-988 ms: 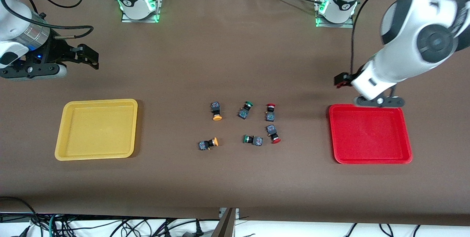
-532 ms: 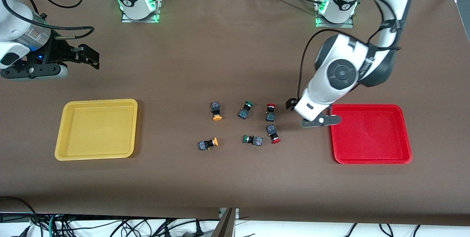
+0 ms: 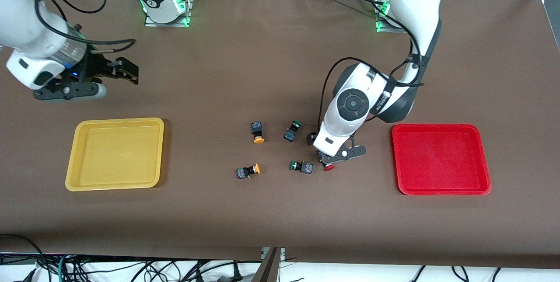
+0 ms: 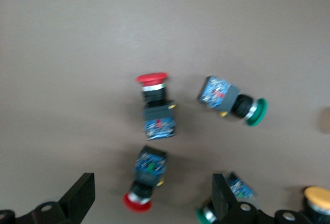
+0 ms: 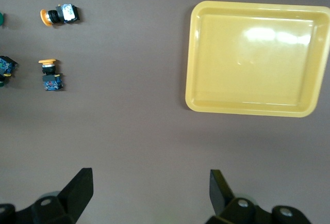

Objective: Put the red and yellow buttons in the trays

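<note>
Red buttons (image 4: 153, 105) lie beside the red tray (image 3: 441, 189). Left claw (image 4: 149, 203) hovers released over them; centre one body between fingers first. Right claw (image 5: 149, 195) waits, released.

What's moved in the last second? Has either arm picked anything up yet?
The left gripper swung from the red tray to over the two red buttons, fingers open, holding nothing. The right gripper shifted slightly toward the table's middle, above the yellow tray, also open and empty. All six buttons and both trays stayed put.
</note>
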